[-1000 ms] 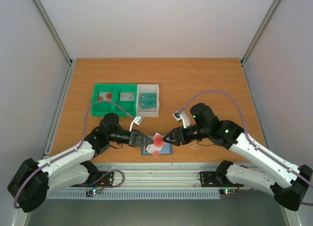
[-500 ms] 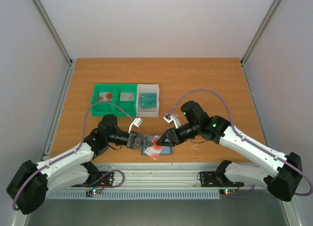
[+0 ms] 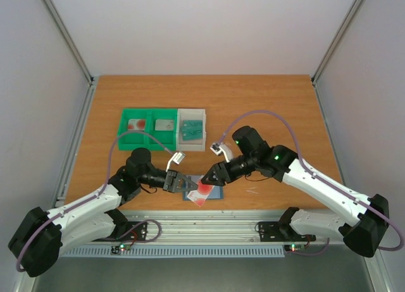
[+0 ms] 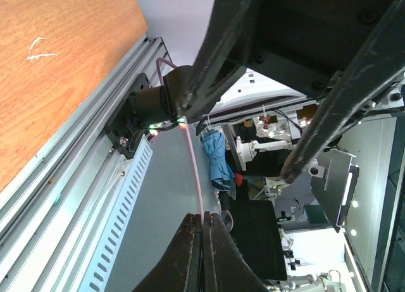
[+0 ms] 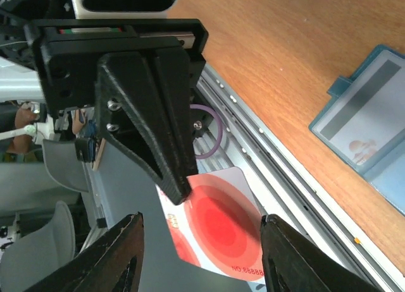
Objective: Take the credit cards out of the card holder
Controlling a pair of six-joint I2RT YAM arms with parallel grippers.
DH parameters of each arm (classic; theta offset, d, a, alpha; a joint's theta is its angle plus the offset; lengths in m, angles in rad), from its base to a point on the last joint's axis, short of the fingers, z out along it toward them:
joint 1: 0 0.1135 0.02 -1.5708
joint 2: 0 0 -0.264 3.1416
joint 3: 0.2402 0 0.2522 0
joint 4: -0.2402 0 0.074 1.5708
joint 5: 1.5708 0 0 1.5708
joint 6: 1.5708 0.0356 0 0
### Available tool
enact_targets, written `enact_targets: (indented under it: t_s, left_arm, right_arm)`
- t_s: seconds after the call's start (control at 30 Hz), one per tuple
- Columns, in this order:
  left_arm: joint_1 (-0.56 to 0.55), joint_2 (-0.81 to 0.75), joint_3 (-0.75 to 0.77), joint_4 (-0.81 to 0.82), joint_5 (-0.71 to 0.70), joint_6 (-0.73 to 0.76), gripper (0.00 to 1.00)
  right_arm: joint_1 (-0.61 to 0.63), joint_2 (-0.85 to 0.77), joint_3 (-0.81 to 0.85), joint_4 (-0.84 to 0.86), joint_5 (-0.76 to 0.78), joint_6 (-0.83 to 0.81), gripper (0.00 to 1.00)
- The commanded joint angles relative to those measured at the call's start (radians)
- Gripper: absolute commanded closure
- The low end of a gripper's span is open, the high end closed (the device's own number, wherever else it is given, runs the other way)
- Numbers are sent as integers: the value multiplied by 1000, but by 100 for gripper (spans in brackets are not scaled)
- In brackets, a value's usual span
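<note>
My left gripper (image 3: 181, 182) is shut on one corner of a credit card (image 3: 202, 193), pale with a red round mark, and holds it above the table's near edge. In the right wrist view the card (image 5: 221, 232) hangs from the left gripper's black fingers (image 5: 168, 153). My right gripper (image 5: 202, 241) is open, one finger on each side of the card, not closed on it. The blue-grey card holder (image 3: 217, 193) lies open on the table, also seen in the right wrist view (image 5: 370, 112). The left wrist view shows the card edge-on (image 4: 195, 178) in shut jaws.
A green compartment tray (image 3: 147, 135) and a white tray (image 3: 192, 140) stand at the back left, holding a red-marked card (image 3: 135, 124), a grey card (image 3: 164, 124) and teal cards (image 3: 190, 129). The aluminium rail (image 3: 209, 224) runs along the table's near edge.
My right gripper has moved left and now straddles the card. The left gripper and the card have shifted slightly toward the near edge.
</note>
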Motion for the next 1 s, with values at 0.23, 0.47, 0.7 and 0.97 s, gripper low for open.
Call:
enact_targets:
  t_s: [0.23, 0.47, 0.7, 0.97]
  left_arm:
    - [-2, -17, -6, 91, 26, -10, 99]
    - [-2, -12, -6, 85, 20, -7, 100]
    - [-3, -17, -4, 87, 22, -7, 100]
    - [-3, -18, 2, 103, 1, -27, 99]
  right_arm:
    - [4, 31, 38, -51, 31, -57, 49]
    - [4, 25, 71, -81, 64, -64, 39]
    - [4, 56, 24, -12, -41, -50, 58]
    - [4, 22, -2, 51, -66, -18, 99]
